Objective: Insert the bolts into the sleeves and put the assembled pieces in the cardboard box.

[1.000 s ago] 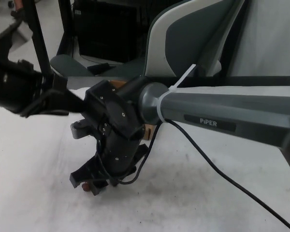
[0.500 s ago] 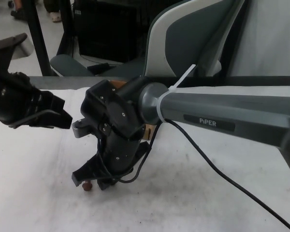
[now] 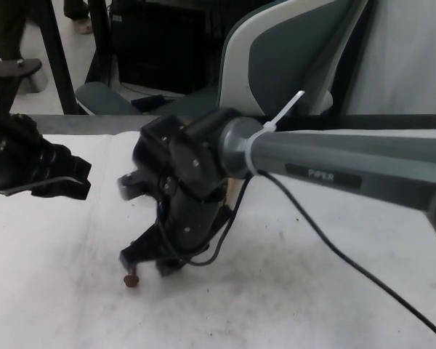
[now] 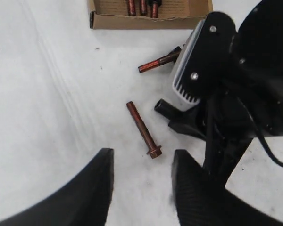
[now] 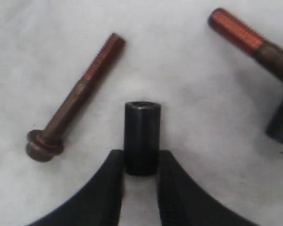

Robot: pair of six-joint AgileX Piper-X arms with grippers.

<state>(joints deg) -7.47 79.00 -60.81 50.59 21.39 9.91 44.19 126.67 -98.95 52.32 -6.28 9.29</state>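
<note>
My right gripper (image 5: 141,162) is shut on the lower end of a short black sleeve (image 5: 142,132), held just above the white bench. A copper bolt (image 5: 73,120) lies flat beside the sleeve, and the threaded end of a second bolt (image 5: 247,37) lies farther off. My left gripper (image 4: 142,159) hangs open and empty above the first bolt (image 4: 142,128). The second bolt (image 4: 156,62) lies near the cardboard box (image 4: 132,21), which holds several copper pieces. In the high view the right gripper (image 3: 149,258) is low beside the bolt head (image 3: 131,278), and the left gripper (image 3: 73,185) is at the left.
The right arm (image 3: 334,167) crosses the bench from the right, with a black cable (image 3: 349,269) trailing over the surface. A dark piece (image 5: 280,125) lies at the second bolt's end. A chair (image 3: 291,51) stands behind the bench. Bare white bench lies left and front.
The left arm has drawn back to the left, away from the right arm's wrist. The right arm's wrist has shifted slightly right. The bolt on the bench has stayed put.
</note>
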